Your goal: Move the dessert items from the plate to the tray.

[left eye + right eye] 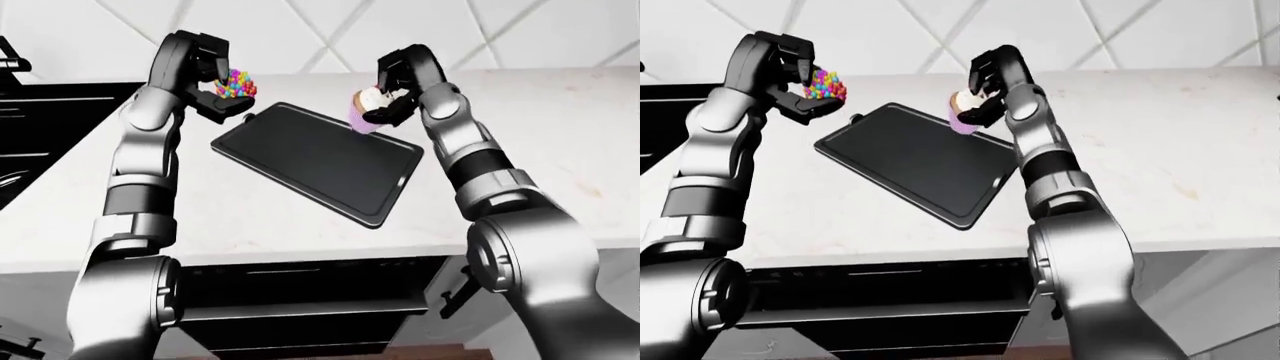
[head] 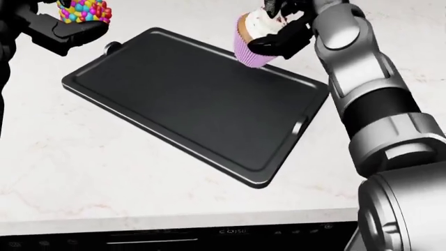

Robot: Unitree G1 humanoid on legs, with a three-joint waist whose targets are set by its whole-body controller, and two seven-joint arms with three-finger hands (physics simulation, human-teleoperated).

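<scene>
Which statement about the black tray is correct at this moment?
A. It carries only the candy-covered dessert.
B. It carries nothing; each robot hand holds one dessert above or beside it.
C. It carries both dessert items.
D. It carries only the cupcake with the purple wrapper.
B: the tray surface is bare, the right robot hand grips the purple-wrapped cupcake over its far edge, and the left robot hand holds the candy-covered dessert off its corner.

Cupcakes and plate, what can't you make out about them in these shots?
- Plate: can't be made out, so where the desserts came from is unknown.
- Candy-topped dessert: the head view's top edge cuts it; the left hand hides its base.
- Cupcake: right hand fingers cover its far side.
</scene>
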